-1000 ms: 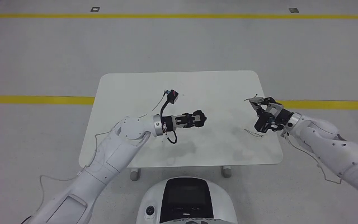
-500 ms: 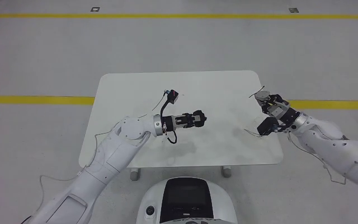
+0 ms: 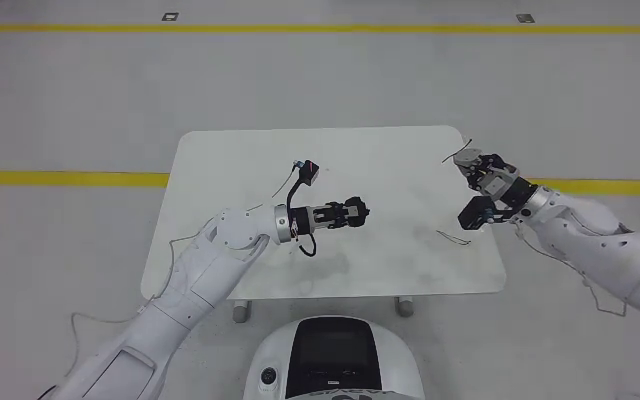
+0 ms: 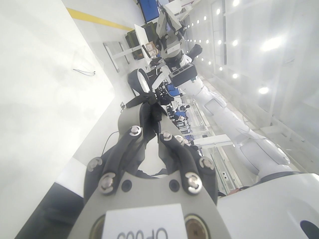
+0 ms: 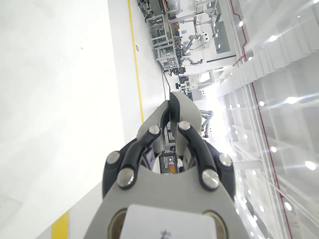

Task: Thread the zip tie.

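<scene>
My right gripper [image 3: 470, 163] hovers over the table's far right corner, shut on a thin dark zip tie [image 3: 459, 151] whose end sticks out past its fingertips. In the right wrist view the zip tie [image 5: 165, 85] runs as a fine line straight out from the closed fingertips [image 5: 172, 105]. A second thin zip tie [image 3: 452, 238] lies on the table near the right edge, also seen from the left wrist as the loose tie [image 4: 84, 71]. My left gripper [image 3: 358, 211] sits above mid-table, shut, with a short black strip [image 4: 139, 101] poking from its tips.
The white table [image 3: 250, 160] is bare on its left half. Its right edge [image 3: 492, 230] runs close under the right arm. A curved black bracket with a small red-marked camera stands out beside the left wrist.
The right gripper has moved toward the table's far right corner and turned, carrying its zip tie along. The left arm and the loose tie have stayed put.
</scene>
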Controlling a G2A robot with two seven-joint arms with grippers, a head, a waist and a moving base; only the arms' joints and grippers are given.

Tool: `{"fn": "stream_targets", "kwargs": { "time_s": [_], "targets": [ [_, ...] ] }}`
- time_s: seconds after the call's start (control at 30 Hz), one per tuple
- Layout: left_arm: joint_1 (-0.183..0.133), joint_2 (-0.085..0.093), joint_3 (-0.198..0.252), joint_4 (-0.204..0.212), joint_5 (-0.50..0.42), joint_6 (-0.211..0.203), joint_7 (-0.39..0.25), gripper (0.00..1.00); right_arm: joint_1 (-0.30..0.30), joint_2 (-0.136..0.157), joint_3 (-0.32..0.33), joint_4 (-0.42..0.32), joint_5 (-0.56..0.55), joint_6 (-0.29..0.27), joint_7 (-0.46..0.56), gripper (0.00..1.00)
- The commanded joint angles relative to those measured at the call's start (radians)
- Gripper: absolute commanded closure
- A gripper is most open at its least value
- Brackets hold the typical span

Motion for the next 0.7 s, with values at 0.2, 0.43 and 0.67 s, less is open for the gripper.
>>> {"fn": "stream_targets", "kwargs": {
  "time_s": [0.2,0.43,0.67],
  "targets": [
    [0.0,0.0,0.0,0.0,0.0,0.0,0.0,1.0,0.0,0.007,0.0,-0.006,0.0,0.0,0.003,1.0],
    [0.0,0.0,0.0,0.0,0.0,0.0,0.0,1.0,0.0,0.007,0.0,-0.006,0.0,0.0,0.003,1.0],
    [-0.009,-0.001,0.008,-0.045,0.018,0.07,0.036,1.0,0.0,-0.003,0.0,0.008,0.0,0.0,-0.028,1.0]
  ]
}}
